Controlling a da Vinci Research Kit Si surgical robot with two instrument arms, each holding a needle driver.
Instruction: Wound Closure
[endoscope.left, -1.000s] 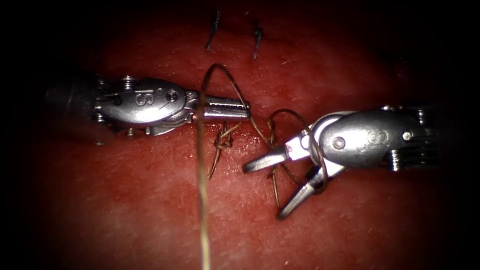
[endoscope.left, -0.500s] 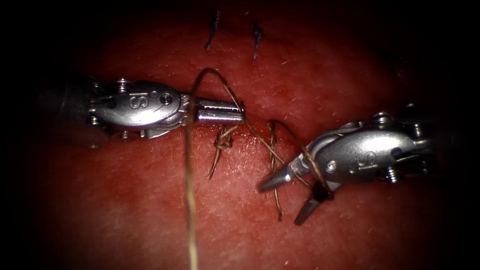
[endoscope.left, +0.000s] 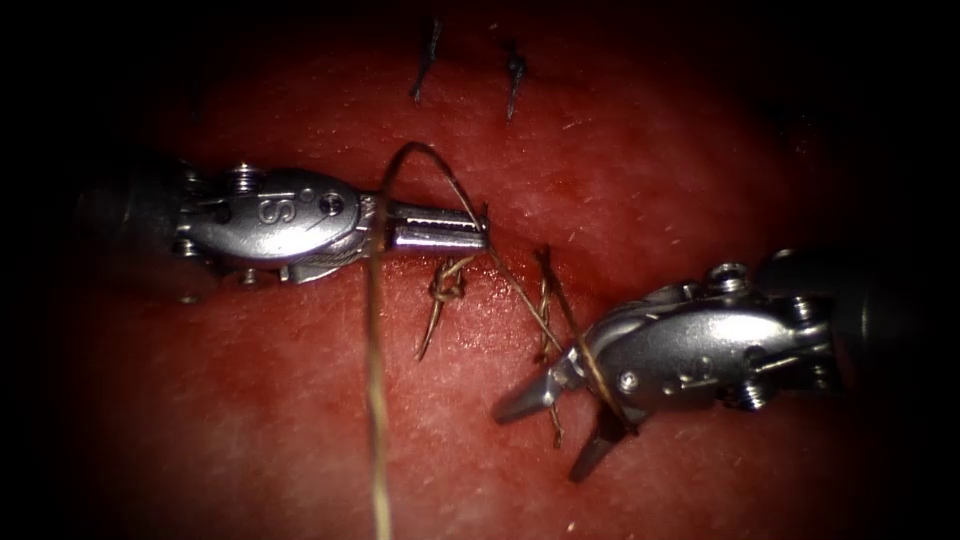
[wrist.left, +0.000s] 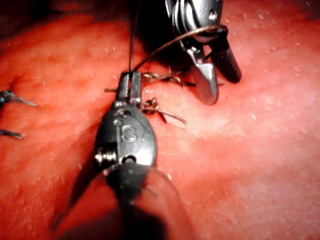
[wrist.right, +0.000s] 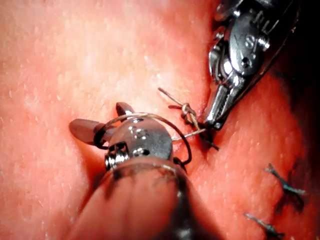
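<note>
The left tool (endoscope.left: 478, 228) stays clenched on the thread (endoscope.left: 375, 380) beside the knot (endoscope.left: 447, 285). The right tool (endoscope.left: 545, 425), jaws spread and thread-wrapped, has dropped lower on the tissue (endoscope.left: 700, 150); no needle seen.

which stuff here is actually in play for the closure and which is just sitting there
In play: left tool, shut on the thread; right tool, open, thread looped round it; tissue.

Lying about: knotted stitch; cut thread ends.
</note>
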